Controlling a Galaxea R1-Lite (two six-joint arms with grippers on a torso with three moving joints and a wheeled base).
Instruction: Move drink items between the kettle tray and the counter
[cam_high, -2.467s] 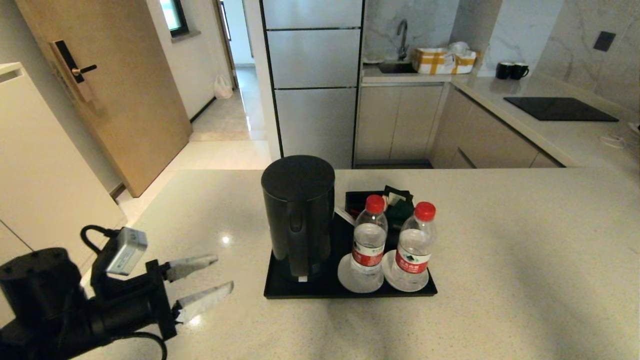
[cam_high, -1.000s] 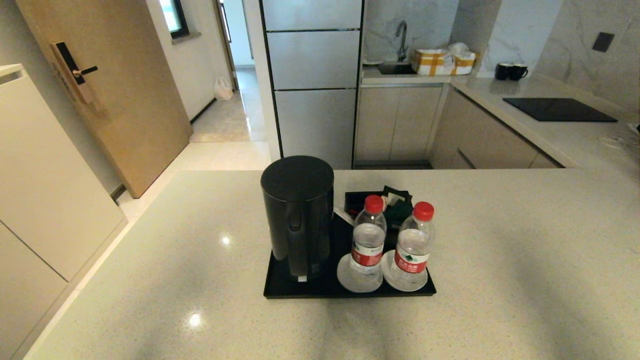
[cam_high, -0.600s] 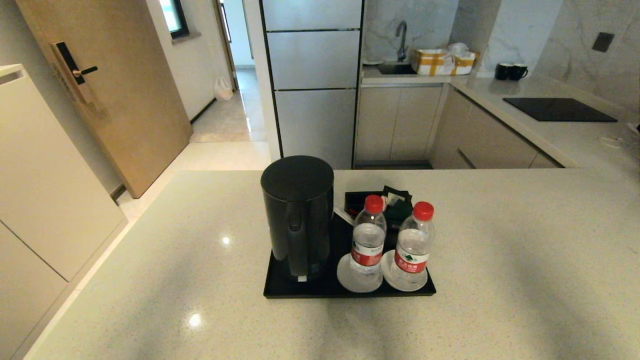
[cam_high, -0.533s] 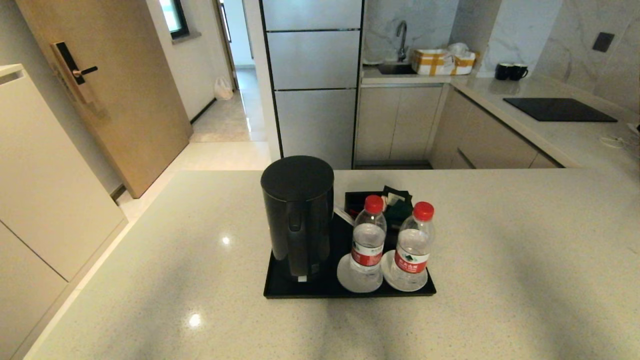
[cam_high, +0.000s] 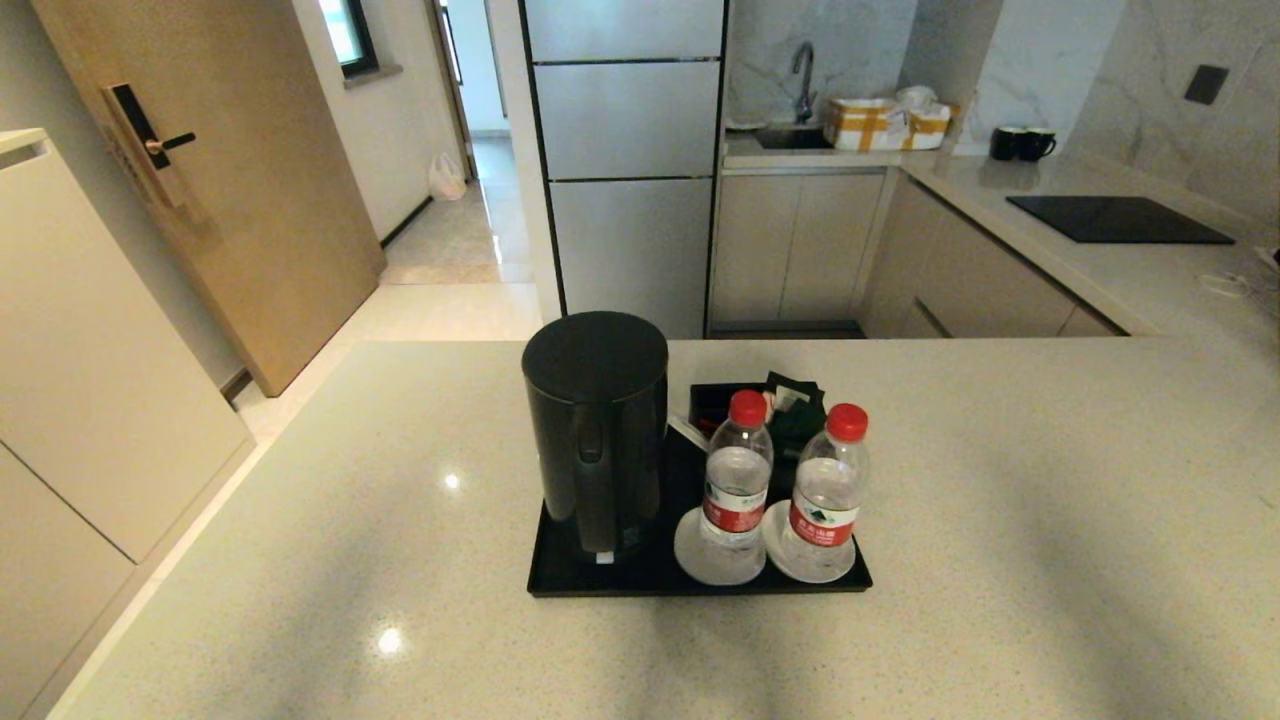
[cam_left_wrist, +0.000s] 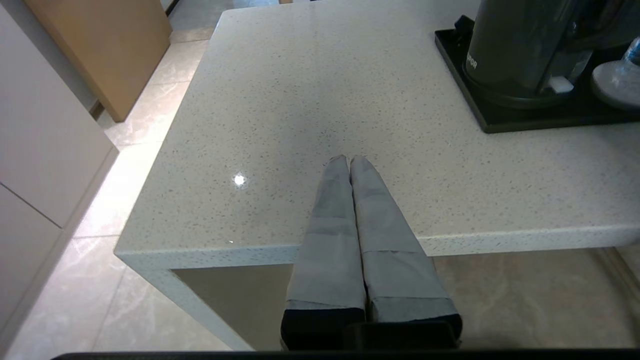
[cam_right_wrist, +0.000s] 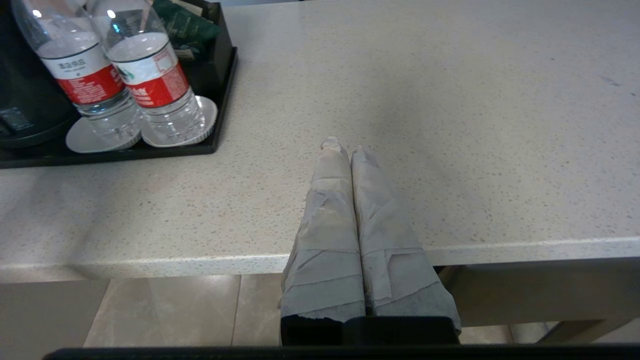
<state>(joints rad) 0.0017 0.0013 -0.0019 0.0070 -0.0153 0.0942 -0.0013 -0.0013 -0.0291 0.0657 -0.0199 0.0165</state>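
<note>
- Surface (cam_high: 1000, 520): carries the kettle tray (cam_high: 560, 580); no drink item stands off it.
- Kettle (cam_high: 597, 430): on tray's left.
- Two bottles (cam_high: 737, 478) (cam_high: 828, 490): on saucers (cam_high: 790, 560), tray's right.
- Left claw (cam_left_wrist: 348, 160), right claw (cam_right_wrist: 342, 146): closed, empty, at the near edge; any transfer remains, apparently.

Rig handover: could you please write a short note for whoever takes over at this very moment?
Left gripper: shut, empty, at the counter's near edge, out of the head view.
Right gripper: shut, empty, at the near edge too.
Kettle stands on the tray; both bottles stand upright on saucers on the tray.
Done: all drink items are on the tray.
Left: nothing in hand; any move to the counter is not yet begun.
</note>
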